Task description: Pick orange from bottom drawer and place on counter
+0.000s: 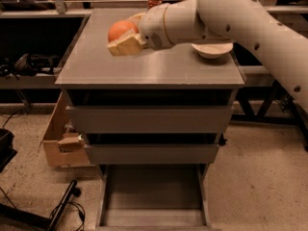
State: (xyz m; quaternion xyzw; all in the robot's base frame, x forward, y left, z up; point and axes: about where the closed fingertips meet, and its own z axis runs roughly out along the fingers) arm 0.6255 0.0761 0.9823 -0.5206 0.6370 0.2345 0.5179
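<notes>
My gripper (122, 37) is shut on the orange (119, 30), a small round orange fruit, and holds it above the middle left of the grey counter (120, 66). The white arm reaches in from the upper right across the counter. The bottom drawer (151, 191) stands pulled open below the two upper drawers, and its flat floor is bare.
A white bowl (211, 49) sits on the counter's right side, partly behind the arm. A red soda can (155, 0) stands at the back edge. A cardboard box (60, 141) sits on the floor left of the cabinet. Cables lie at the lower left.
</notes>
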